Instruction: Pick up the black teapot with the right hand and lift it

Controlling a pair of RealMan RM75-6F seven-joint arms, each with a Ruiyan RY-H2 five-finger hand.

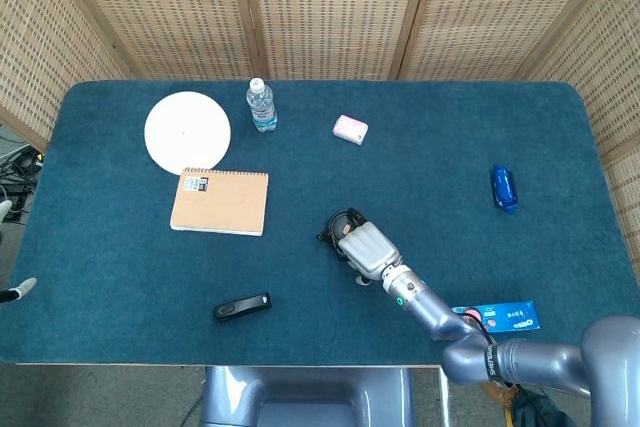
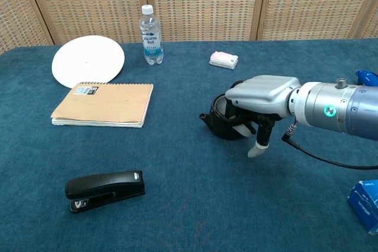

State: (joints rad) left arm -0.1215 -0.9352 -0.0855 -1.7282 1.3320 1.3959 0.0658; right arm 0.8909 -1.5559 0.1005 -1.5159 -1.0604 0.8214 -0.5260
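On the desk (image 1: 120,247): one black teapot (image 2: 221,123) mid-desk, the right hand (image 2: 255,100) closing around it; one water bottle (image 2: 151,34), one white plate (image 2: 88,60), one notebook (image 2: 103,104), one stapler (image 2: 105,189). Labels are unreadable.

Notebook (image 2: 103,104) beside white plate (image 2: 88,60); stapler (image 2: 104,190) lies nearer.

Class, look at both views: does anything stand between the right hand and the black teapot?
Nothing visible does. The right hand is already on the teapot, fingers curled over it. The nearest other thing, the pink eraser, lies well behind.
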